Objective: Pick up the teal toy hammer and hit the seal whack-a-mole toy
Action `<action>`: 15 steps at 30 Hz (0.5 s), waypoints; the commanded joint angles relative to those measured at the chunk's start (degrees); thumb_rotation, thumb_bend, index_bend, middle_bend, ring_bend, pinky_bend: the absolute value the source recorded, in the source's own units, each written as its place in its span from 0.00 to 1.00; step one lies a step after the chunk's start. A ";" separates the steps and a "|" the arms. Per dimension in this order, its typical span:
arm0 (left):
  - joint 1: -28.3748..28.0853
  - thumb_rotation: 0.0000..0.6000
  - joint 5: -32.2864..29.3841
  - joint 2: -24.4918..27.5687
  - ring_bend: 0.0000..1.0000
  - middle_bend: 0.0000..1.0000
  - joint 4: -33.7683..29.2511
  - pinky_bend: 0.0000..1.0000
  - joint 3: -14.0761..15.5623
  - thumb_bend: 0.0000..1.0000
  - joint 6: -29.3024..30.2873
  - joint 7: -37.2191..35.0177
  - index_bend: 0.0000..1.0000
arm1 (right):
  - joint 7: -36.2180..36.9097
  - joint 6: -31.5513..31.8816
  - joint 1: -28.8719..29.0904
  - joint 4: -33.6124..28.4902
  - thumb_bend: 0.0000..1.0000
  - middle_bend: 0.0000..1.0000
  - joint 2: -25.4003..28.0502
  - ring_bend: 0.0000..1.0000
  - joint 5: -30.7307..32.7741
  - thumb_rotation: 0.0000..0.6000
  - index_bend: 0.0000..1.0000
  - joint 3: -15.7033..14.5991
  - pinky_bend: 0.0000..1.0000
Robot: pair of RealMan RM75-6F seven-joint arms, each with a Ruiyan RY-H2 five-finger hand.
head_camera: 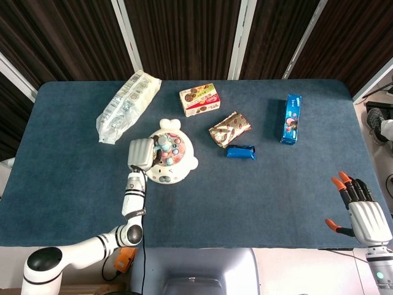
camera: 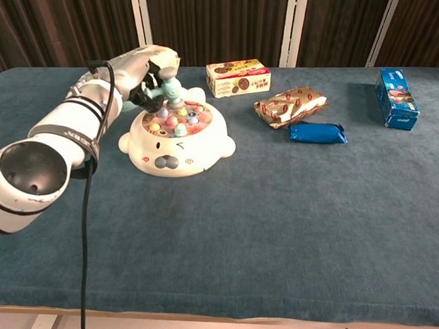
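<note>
The white seal whack-a-mole toy (head_camera: 173, 165) (camera: 178, 144) sits left of the table's middle, its top studded with coloured pegs. My left hand (head_camera: 140, 153) (camera: 132, 77) grips the teal toy hammer (head_camera: 163, 145) (camera: 167, 88) by its handle at the toy's left side. The hammer head hangs just above the pegs at the toy's far part. My right hand (head_camera: 361, 212) hovers open near the table's front right corner, orange fingertips spread, holding nothing; the chest view does not show it.
A clear snack bag (head_camera: 127, 104) lies at the back left. Behind the toy is a biscuit box (head_camera: 199, 99) (camera: 238, 77). A brown wrapper (head_camera: 229, 128) (camera: 290, 106), a small blue packet (head_camera: 241, 152) (camera: 318, 132) and a blue box (head_camera: 291, 118) (camera: 396, 97) lie to the right.
</note>
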 commanded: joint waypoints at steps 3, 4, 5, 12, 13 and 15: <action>-0.20 1.00 -1.23 1.12 0.95 0.87 0.27 1.00 -0.78 0.82 -0.21 0.58 0.62 | -0.01 0.00 0.02 -0.02 0.31 0.00 0.00 0.00 -0.12 1.00 0.00 -0.04 0.00; -0.27 1.00 -1.70 1.14 0.95 0.87 0.74 1.00 -0.85 0.82 -0.51 0.73 0.62 | -0.04 -0.02 0.04 -0.05 0.31 0.00 -0.02 0.00 -0.13 1.00 0.00 -0.03 0.00; -0.31 1.00 -2.03 1.12 0.95 0.87 1.10 1.00 -0.84 0.82 -0.81 0.80 0.62 | -0.08 -0.03 0.05 -0.06 0.31 0.00 -0.04 0.00 -0.13 1.00 0.00 -0.02 0.00; -0.84 1.00 -2.98 0.44 0.94 0.87 3.38 1.00 -0.60 0.82 -2.26 0.06 0.62 | -0.47 -0.29 0.14 -0.11 0.31 0.00 -0.19 0.00 0.06 1.00 0.00 -0.01 0.00; -0.96 1.00 -2.93 0.35 0.94 0.87 3.59 1.00 -0.57 0.82 -2.31 -0.05 0.62 | -0.48 -0.27 0.13 -0.10 0.31 0.00 -0.20 0.00 0.11 1.00 0.00 0.01 0.00; -1.25 1.00 -2.88 0.11 0.94 0.87 3.91 1.00 -0.55 0.82 -2.38 -0.28 0.63 | -0.50 -0.28 0.13 -0.05 0.31 0.00 -0.23 0.00 0.28 1.00 0.00 0.10 0.00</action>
